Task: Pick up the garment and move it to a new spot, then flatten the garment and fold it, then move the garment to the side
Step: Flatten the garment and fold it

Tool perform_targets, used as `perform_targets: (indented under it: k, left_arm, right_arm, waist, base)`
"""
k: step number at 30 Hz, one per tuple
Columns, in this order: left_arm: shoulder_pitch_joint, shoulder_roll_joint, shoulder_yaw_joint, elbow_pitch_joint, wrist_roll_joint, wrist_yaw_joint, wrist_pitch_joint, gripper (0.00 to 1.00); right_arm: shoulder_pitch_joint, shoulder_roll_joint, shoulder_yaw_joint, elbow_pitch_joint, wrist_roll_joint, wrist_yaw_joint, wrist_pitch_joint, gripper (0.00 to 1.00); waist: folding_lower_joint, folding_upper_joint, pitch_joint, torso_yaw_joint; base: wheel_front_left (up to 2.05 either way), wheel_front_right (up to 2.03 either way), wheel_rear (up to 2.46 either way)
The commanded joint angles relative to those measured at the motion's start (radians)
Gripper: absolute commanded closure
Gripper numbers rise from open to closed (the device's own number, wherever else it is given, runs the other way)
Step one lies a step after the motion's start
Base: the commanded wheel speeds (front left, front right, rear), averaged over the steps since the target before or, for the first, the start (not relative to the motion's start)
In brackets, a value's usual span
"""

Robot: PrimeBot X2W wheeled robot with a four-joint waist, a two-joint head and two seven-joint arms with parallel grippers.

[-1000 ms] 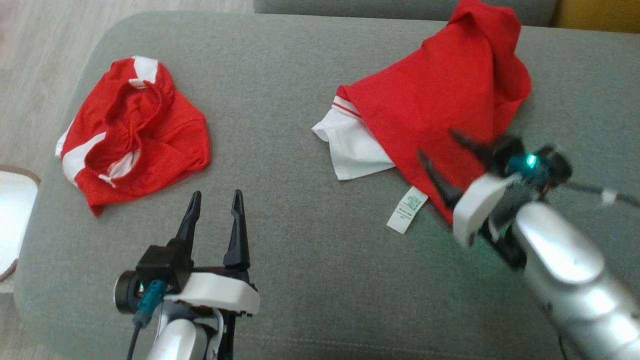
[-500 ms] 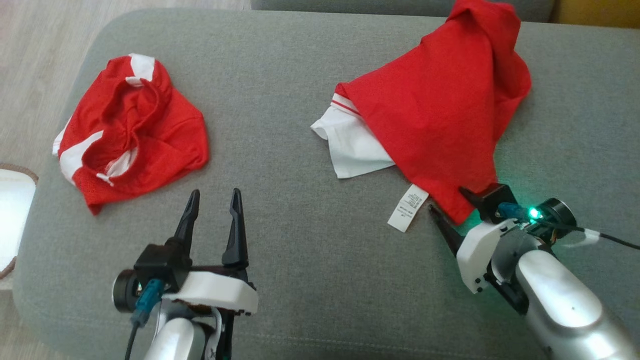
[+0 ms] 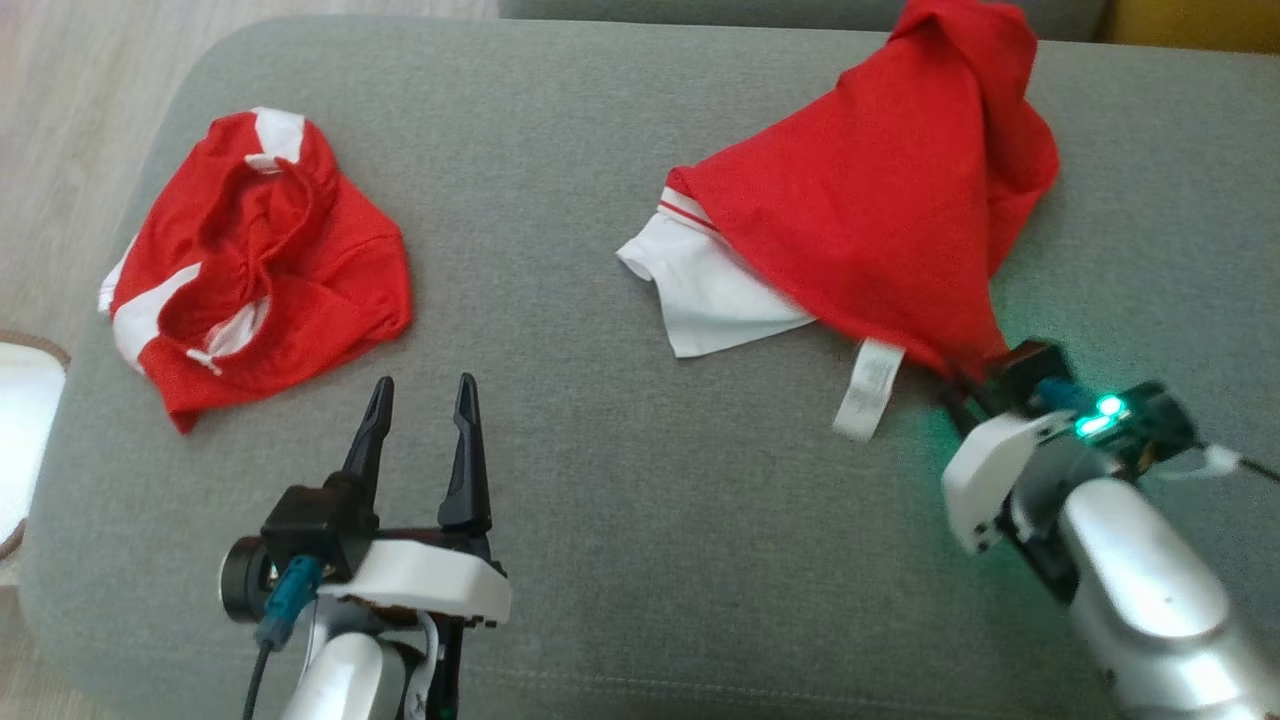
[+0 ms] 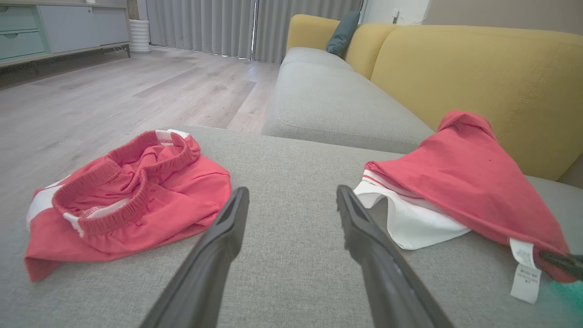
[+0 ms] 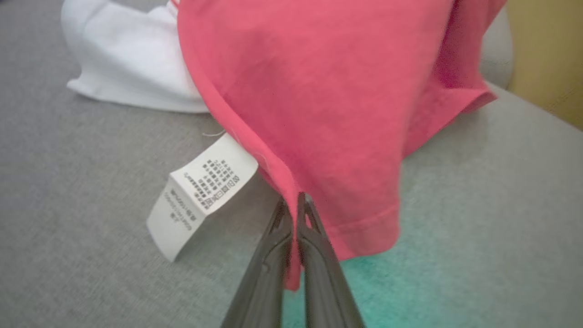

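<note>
Red garment (image 3: 880, 220), white sleeve, dangling label (image 3: 868, 388)

Head camera looks down on the cushion (image 3: 640, 150); left wrist skims low, right wrist close (all share the red shirt (image 3: 880, 220))

soft even light, green tint lower rt, slight blur

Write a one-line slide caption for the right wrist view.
Right gripper shut on the hem of the red garment, beside its white care label.
</note>
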Motion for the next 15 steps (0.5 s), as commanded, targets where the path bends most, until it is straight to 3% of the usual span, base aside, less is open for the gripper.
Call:
perform_targets:
  k: [1,15]
  left_arm:
    - [-0.031,0.001,0.032,-0.032,0.014,0.005,-0.012,0.0]
    - [-0.034,0.001,0.026,-0.021,0.022,-0.009,-0.012,0.0]
  right_arm:
    - [0.004,-0.006,-0.013,-0.044,-0.013,0.007,-0.015,1.0]
    - [0.207,-0.029,-0.291,-0.358,-0.106,0.007,0.066,1.0]
  waist:
    - [0.0,0.0,-0.002,-0.008]
    - [0.0,0.0,-0.008,-0.066]
  base:
    - [0.0,0.0,0.0]
    - [0.0,0.0,0.0]
